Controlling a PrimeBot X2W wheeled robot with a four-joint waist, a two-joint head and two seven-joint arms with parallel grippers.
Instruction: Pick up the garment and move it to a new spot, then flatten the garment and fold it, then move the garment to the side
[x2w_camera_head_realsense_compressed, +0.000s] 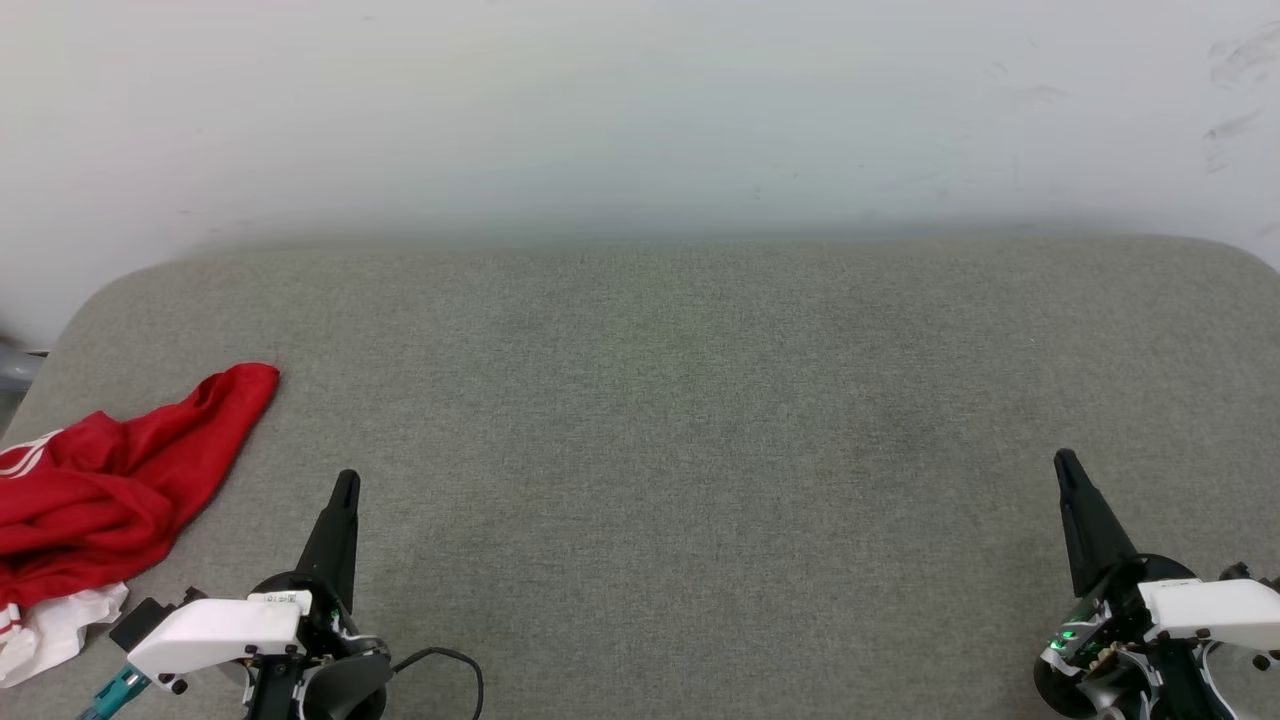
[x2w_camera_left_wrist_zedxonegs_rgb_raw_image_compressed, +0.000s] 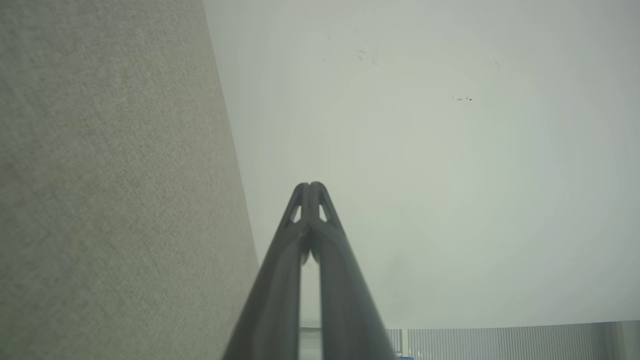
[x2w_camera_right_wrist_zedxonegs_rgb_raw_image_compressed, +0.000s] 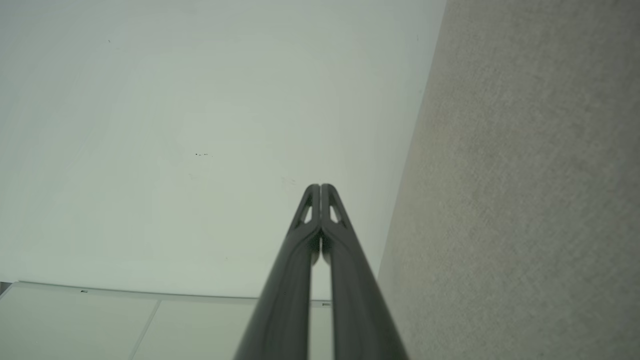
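Left gripper (x2w_camera_head_realsense_compressed: 346, 480) and right gripper (x2w_camera_head_realsense_compressed: 1063, 458) were shut, empty. The shirt (x2w_camera_head_realsense_compressed: 110, 470) lay at the near-left table (x2w_camera_head_realsense_compressed: 700, 400) edge; a careless grab could drag it off.

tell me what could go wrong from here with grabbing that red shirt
1. The garment lies crumpled near the left edge of the grey surface, partly cut off by the head view, so a pinch may catch only one loose layer or drag it over the edge.
2. The left gripper and right gripper are both shut; reaching in without opening would probably just push the cloth.
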